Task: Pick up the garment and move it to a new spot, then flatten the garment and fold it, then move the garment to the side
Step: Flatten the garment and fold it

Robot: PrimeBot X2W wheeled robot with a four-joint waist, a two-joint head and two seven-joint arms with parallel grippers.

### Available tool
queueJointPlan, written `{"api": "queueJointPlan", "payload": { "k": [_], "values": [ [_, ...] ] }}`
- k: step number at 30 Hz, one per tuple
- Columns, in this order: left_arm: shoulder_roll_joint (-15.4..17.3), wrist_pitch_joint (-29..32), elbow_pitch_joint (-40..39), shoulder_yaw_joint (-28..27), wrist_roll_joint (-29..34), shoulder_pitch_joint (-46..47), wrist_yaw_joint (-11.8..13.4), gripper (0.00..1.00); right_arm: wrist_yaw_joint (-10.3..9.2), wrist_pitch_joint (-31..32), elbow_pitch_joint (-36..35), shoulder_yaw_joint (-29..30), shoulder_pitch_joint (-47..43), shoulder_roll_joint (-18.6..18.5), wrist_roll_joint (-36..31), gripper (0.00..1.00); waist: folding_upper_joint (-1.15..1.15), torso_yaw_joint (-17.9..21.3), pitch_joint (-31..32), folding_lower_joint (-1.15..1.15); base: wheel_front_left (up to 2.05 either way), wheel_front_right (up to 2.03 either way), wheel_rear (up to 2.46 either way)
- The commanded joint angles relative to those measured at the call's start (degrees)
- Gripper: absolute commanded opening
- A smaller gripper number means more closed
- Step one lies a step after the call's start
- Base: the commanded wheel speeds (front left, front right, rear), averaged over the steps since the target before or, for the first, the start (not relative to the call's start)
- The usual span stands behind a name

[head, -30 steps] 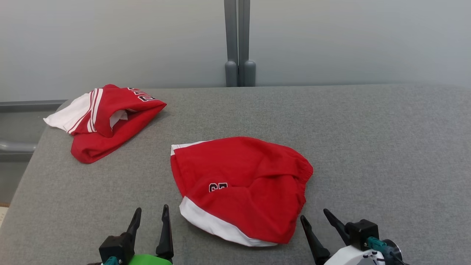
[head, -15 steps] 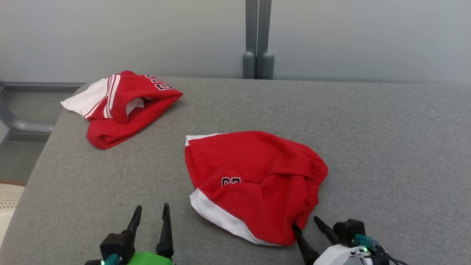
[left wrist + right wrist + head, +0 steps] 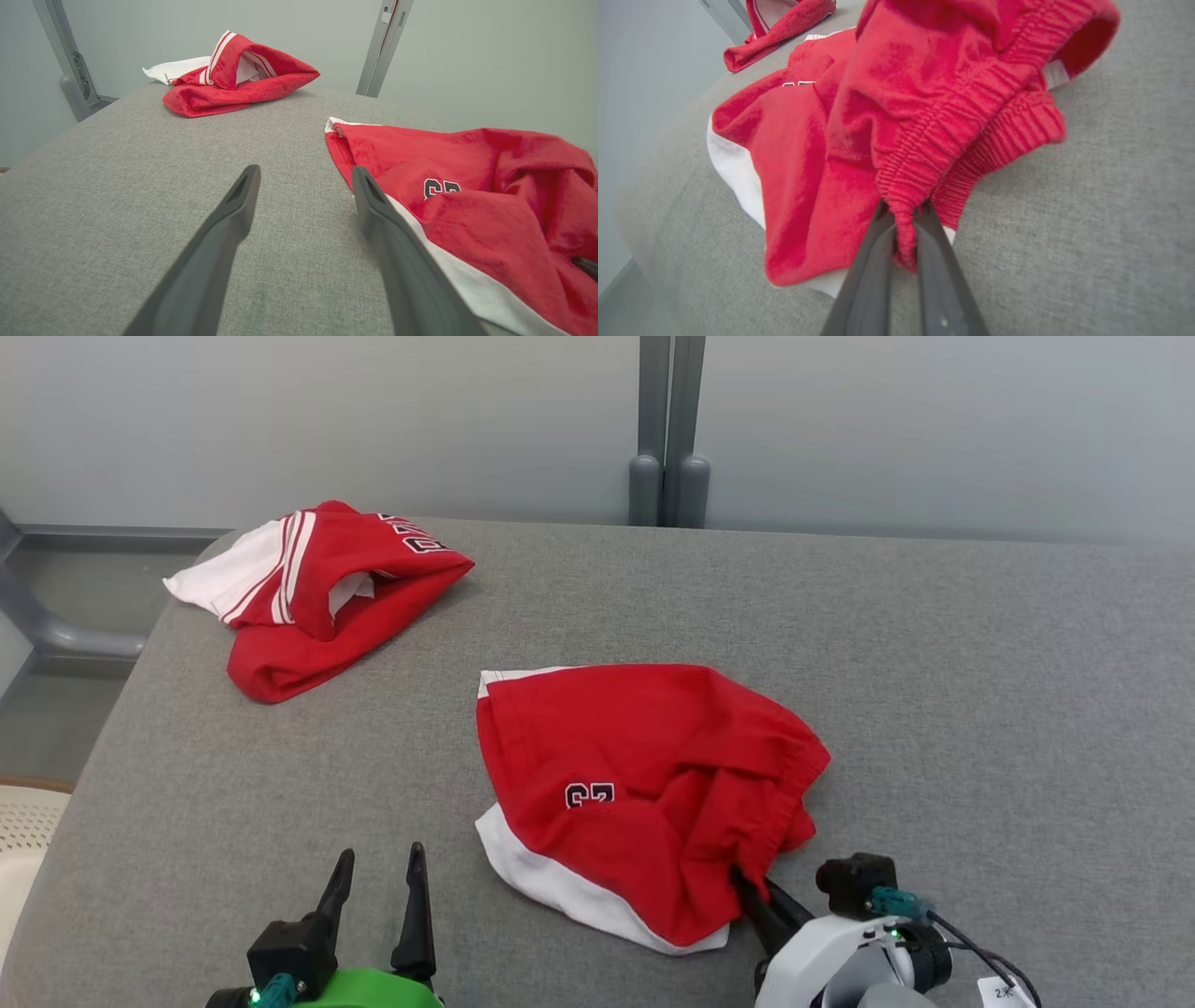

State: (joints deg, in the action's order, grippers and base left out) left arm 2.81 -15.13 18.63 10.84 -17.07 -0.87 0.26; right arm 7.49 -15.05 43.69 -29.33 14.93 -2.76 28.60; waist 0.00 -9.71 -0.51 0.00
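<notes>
right end effector (image 3: pixel 903 218): just closing from wide, now pinching shorts (image 3: pixel 644 775) by the waistband | shorts: lying at bench (image 3: pixel 934 663) middle, bunching at the grip | left end effector (image 3: pixel 381 854): idling wide at bench front | meaning: grasp looking made, lift pending

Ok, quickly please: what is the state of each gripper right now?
Left gripper: open, holding nothing.
Right gripper: closed on the red shorts, pinching the waistband.
</notes>
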Motion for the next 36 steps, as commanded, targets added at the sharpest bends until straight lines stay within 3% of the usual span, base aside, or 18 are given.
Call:
{"api": "queueJointPlan", "payload": {
  "k": [1,15,25,27,28,32,36],
  "values": [
    [0.15,-0.02,-0.30,-0.42,0.28,0.23,0.26,1.00,0.00,-0.19,-0.69,1.73,0.36,-0.30,-0.59,0.00,0.00,0.48,0.18,0.00,0.00,0.00,0.00],
    [0.15,-0.02,-0.91,-0.20,-1.46,-0.64,0.77,1.00,-0.01,-0.19,-5.40,27.82,-5.80,-0.30,-14.60,0.00,0.00,4.81,0.75,0.00,0.00,0.00,0.00],
    [0.15,-0.03,-0.78,0.36,-1.54,0.46,0.67,1.00,-0.01,0.02,-0.71,34.32,-3.66,-0.27,-22.24,0.00,0.00,4.83,-0.33,0.00,0.00,0.00,0.00],
    [0.15,-0.03,-0.72,0.33,-1.52,0.58,0.61,1.00,-0.01,-0.03,0.43,35.21,-3.23,-0.21,-24.12,0.43,0.00,4.78,-0.41,0.00,0.00,0.00,0.00],
    [0.15,-0.03,-0.66,0.31,-1.51,0.62,0.57,1.00,-0.01,-0.05,0.72,35.38,-3.02,-0.23,-24.70,1.00,0.00,4.77,-0.41,0.00,0.00,0.00,0.00],
    [0.15,-0.03,-0.46,0.10,-1.55,0.54,0.56,1.00,-0.01,-0.16,-0.10,34.27,-3.20,-0.22,-23.77,1.00,0.00,4.90,-0.25,0.00,0.00,0.00,0.00],
    [0.15,-0.02,-0.61,-0.30,-1.51,-0.14,0.72,1.00,-0.01,-0.16,-5.23,32.62,-6.59,-0.22,-22.68,1.00,0.00,5.51,0.22,0.00,0.00,0.00,0.00]
  ]
}}
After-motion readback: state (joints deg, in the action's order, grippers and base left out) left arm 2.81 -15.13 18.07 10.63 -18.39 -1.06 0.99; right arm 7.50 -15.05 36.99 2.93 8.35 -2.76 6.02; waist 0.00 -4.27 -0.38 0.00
